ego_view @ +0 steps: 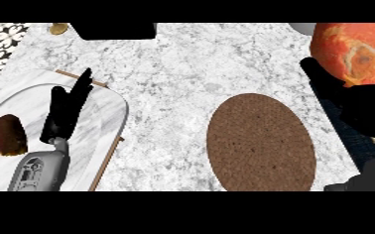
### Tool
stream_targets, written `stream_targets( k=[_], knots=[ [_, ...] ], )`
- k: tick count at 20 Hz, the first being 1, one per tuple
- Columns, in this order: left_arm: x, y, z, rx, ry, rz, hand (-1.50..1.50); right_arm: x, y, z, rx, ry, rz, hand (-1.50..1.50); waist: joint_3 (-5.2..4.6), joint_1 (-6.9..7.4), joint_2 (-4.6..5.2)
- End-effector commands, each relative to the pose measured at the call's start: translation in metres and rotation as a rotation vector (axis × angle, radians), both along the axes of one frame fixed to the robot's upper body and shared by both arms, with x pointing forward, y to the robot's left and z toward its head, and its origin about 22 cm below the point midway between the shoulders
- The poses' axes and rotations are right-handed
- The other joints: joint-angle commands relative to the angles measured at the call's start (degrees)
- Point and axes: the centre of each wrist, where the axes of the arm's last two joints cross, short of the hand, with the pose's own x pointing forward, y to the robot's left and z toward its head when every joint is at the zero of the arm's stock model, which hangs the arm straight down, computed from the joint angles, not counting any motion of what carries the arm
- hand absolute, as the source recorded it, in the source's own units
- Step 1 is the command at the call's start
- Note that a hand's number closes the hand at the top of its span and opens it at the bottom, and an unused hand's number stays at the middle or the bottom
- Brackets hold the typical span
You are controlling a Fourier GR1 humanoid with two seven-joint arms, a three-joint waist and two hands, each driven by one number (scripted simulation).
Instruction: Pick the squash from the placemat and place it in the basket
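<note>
Now, at lower left my left hand [64, 111] rests slack, fingers straight, over a marble tray [110, 124]. Mid-frame the brown placemat [261, 141] lies bare. At upper right my right hand [330, 87] curls under the orange squash [343, 52], lifted off the mat. I judge it heavy, hard and smooth, best cradled from below.

Orange squash [344, 52] – mottled red, brown speckled placemat [261, 143], white-grey marbled counter [190, 69], black hands – left [66, 109], right [341, 99]
</note>
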Motion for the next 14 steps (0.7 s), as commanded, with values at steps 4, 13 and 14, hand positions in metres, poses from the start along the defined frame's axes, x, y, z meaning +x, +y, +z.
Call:
stream_targets(
  k=[4, 13, 14],
  knots=[
    [-0.002, 0.009, 0.0, 0.003, 0.006, 0.018, 0.0, 0.027, -0.051, 0.042, -0.297, 0.195, -0.313, 1.5, 0.01, -0.55, 0.29],
    [0.012, -0.005, 0.014, -0.019, -0.005, -0.003, 0.0, 0.037, -0.147, 0.06, -0.384, 0.314, -0.437, 1.5, 0.19, 0.82, 0.87],
    [-0.012, -0.004, 0.004, -0.002, -0.005, -0.022, 0.0, 0.039, -0.162, 0.057, -0.385, 0.315, -0.463, 1.5, 0.23, 1.71, 0.84]
  ],
)
